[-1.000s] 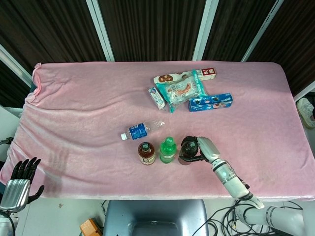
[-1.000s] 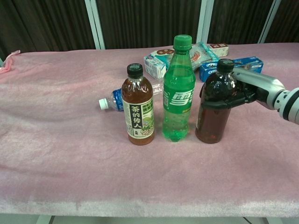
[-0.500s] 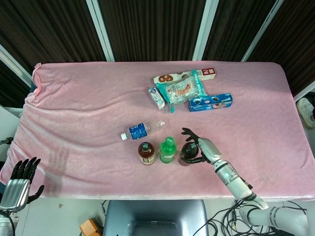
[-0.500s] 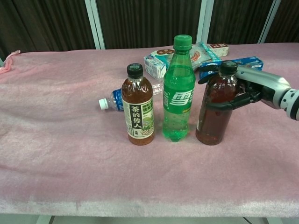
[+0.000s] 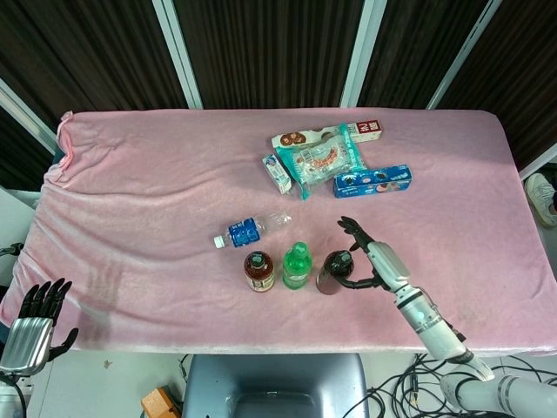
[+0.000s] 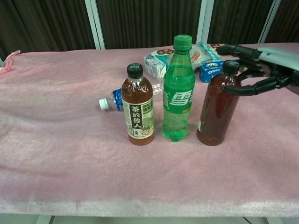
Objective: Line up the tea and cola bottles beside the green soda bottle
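Three bottles stand upright in a row near the table's front edge: the tea bottle (image 6: 138,111) (image 5: 258,270) with its black cap on the left, the green soda bottle (image 6: 178,93) (image 5: 296,266) in the middle, the dark cola bottle (image 6: 218,108) (image 5: 332,272) on the right. My right hand (image 6: 259,69) (image 5: 373,261) hovers just right of the cola bottle's neck, fingers spread and off the bottle. My left hand (image 5: 36,324) hangs open below the table's front left corner, far from the bottles.
A small water bottle (image 5: 248,231) (image 6: 114,99) lies on its side behind the row. Snack packets (image 5: 315,155), a small carton (image 5: 277,173) and a blue biscuit box (image 5: 372,181) lie further back. The pink cloth (image 5: 130,192) covers the table.
My right hand has let go of the cola bottle, spread its fingers and drawn back to the right. The cola bottle stays standing beside the green one.
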Motion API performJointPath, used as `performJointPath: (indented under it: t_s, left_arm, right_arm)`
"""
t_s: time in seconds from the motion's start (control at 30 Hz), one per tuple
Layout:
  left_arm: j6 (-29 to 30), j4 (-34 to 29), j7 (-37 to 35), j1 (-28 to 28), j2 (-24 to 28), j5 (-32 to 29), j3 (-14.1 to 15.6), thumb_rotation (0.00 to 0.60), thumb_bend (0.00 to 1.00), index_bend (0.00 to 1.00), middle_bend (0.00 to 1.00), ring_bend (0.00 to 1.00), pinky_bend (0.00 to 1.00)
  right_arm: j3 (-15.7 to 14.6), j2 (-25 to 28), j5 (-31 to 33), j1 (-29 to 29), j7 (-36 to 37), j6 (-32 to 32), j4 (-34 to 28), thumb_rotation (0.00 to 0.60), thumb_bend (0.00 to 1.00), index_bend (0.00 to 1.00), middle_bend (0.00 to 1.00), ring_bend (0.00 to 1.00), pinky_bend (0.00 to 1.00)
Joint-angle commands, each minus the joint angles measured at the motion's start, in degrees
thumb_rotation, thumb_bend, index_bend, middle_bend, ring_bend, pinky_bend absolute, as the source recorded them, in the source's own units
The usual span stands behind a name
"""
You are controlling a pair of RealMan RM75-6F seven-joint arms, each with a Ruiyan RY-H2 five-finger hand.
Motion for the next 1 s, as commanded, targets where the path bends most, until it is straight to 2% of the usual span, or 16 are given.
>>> performJointPath:
  t_s: [0.03, 0.17, 0.27, 0.37, 0.5, 0.6, 0.63, 0.77, 1.0]
  left_arm:
    - [0.01, -0.09, 0.00, -0.03, 0.02, 0.08, 0.01, 0.600, 0.31, 0.00, 0.05, 0.00, 0.00]
    - [0.68, -0.19, 0.09, 0.18, 0.08, 0.37, 0.05, 0.600, 0.31, 0.00, 0.05, 0.00, 0.00]
    - [1.29, -0.30, 0.26, 0.45, 0.21, 0.43, -0.01, 0.600, 0.31, 0.00, 0.05, 0.00, 0.00]
    - [2.39, -0.55, 0.78, 0.90, 0.43, 0.57, -0.11, 0.600, 0.31, 0.00, 0.05, 0.00, 0.00]
    - [4.12, -1.25, 1.82, 1.51, 0.79, 1.05, -0.18, 0.600, 0.31, 0.00, 0.05, 0.00, 0.00]
    - [5.19, -2.17, 3.04, 1.96, 1.10, 1.44, -0.12, 0.600, 0.31, 0.00, 0.05, 0.00, 0.00]
    - [5.43, -2.48, 3.31, 2.04, 1.18, 1.63, -0.06, 0.600, 0.31, 0.00, 0.05, 0.00, 0.00]
    - [4.88, -3.32, 4.51, 1.85, 1.35, 2.44, 0.59, 0.600, 0.31, 0.00, 0.05, 0.00, 0.00]
    - [3.52, -3.98, 5.22, 1.86, 1.54, 1.69, 0.64, 0.600, 0.31, 0.00, 0.05, 0.00, 0.00]
  right_arm:
    - [-1.01, 2.84, -2.36, -2.13, -0.09, 3.92, -2.64, 0.600, 0.34, 0.00, 0.10, 0.17, 0.43]
    - [-2.77, 6.71, -5.39, -4.84, -0.25, 8.88, -4.96, 0.600, 0.34, 0.00, 0.08, 0.15, 0.41]
    - [-5.04, 10.37, -8.16, -8.33, -2.97, 14.14, -5.53, 0.600, 0.34, 0.00, 0.04, 0.11, 0.36]
    - [-8.25, 15.54, -8.99, -13.55, -10.99, 18.72, -5.83, 0.600, 0.34, 0.00, 0.00, 0.03, 0.26]
    - [-10.79, 20.28, -3.82, -20.90, -25.98, 21.87, -7.22, 0.600, 0.34, 0.00, 0.00, 0.00, 0.09]
    - [-10.51, 19.52, 0.86, -26.09, -34.55, 25.95, -7.14, 0.600, 0.34, 0.00, 0.00, 0.00, 0.05]
    - [-10.25, 18.65, 1.32, -27.21, -35.33, 27.29, -6.39, 0.600, 0.34, 0.00, 0.00, 0.00, 0.05]
    - [-9.56, 16.19, 1.46, -29.25, -34.98, 29.07, -2.68, 0.600, 0.34, 0.00, 0.00, 0.00, 0.05]
    - [-8.73, 16.01, 0.39, -29.39, -33.85, 27.68, -1.80, 0.600, 0.34, 0.00, 0.00, 0.00, 0.04]
